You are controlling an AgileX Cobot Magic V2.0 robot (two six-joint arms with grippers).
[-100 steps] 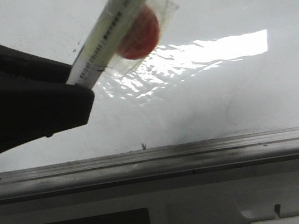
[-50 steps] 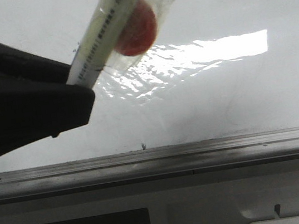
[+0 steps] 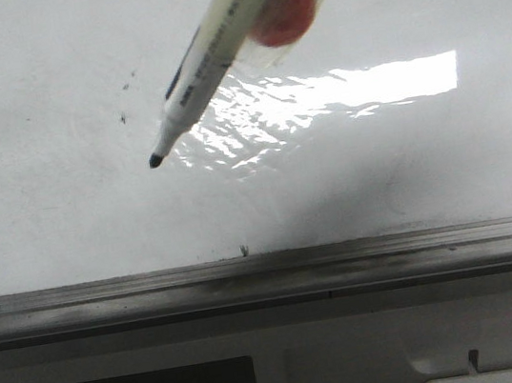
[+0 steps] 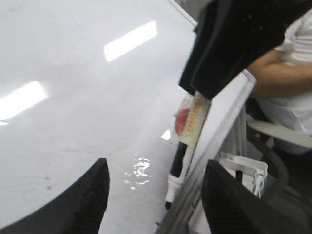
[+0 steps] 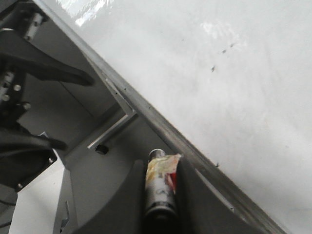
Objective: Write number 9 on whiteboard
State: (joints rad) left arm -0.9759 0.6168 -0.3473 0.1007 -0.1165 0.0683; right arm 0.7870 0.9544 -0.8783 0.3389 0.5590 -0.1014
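Note:
The whiteboard (image 3: 406, 159) is glossy white with glare and a few small dark specks; no number 9 shows on it. A white marker (image 3: 217, 58) with a red sticker under clear tape (image 3: 284, 4) slants down to the left, its bare black tip (image 3: 154, 160) in the air, clear of the board. My right gripper (image 5: 161, 190) is shut on the marker (image 5: 158, 187); it also shows in the left wrist view (image 4: 195, 87), gripping the marker (image 4: 187, 131). My left gripper (image 4: 156, 200) is open and empty, facing the board beside the marker's tip.
A grey metal tray edge (image 3: 344, 265) runs along the board's bottom, with the robot's grey base below it. A seated person in white (image 4: 287, 83) is beyond the board's edge. Dark arm parts (image 5: 29, 63) lie beside the tray.
The black left gripper that covered the marker's tip has left the front view. The marker has moved up and to the right, and its black tip is now bare.

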